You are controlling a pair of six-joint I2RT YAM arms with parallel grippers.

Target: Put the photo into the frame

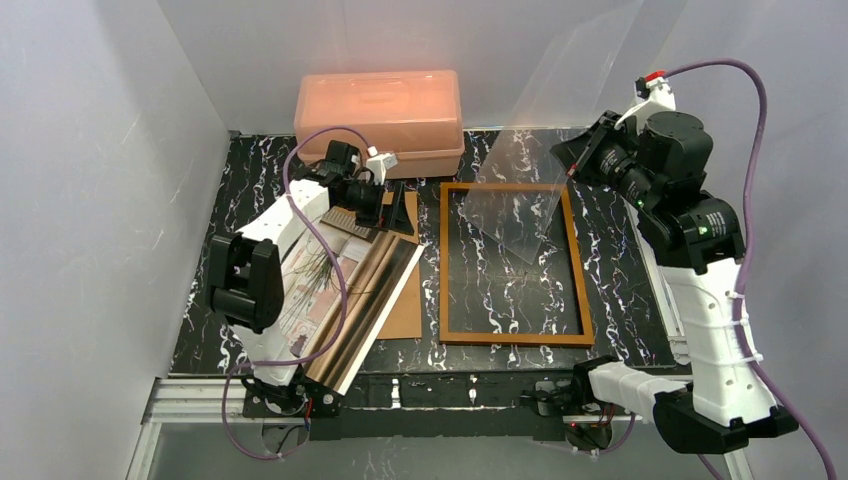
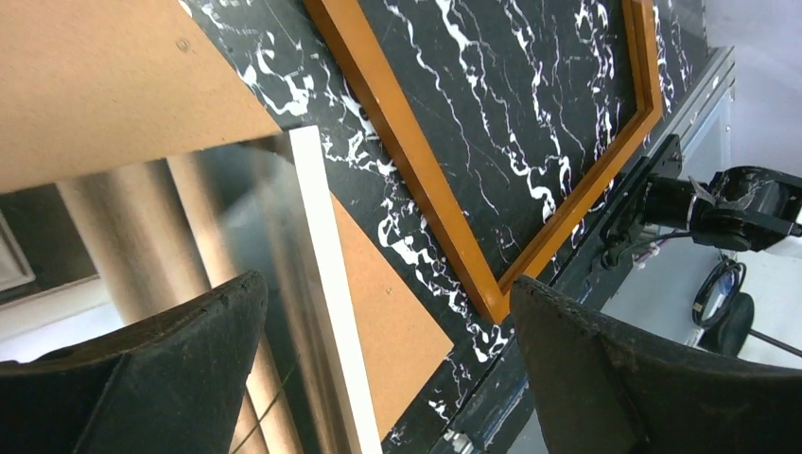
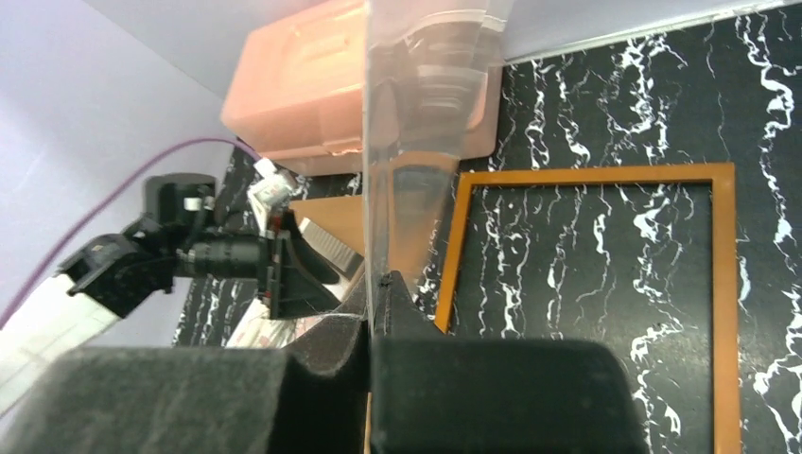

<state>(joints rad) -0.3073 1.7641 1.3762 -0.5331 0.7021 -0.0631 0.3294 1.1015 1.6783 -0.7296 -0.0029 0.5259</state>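
Right wrist view, right gripper (image 3: 371, 312): pinching an edge of the clear sheet (image 3: 416, 113), tilted above the frame (image 3: 723, 284). Left gripper (image 2: 383, 293): spread wide, holding nothing, over the photo (image 2: 189, 227) on the backing board (image 2: 95, 76), beside the frame. Probably best to lower the sheet squarely inside the border. Hard to trace the sheet's edges or see the photo's full extent.

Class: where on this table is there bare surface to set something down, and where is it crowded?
Free: the marble inside the frame, its near half, since the clear sheet hangs over the far part; the strip right of the frame. Crowded: the left side, under photo and backing board.
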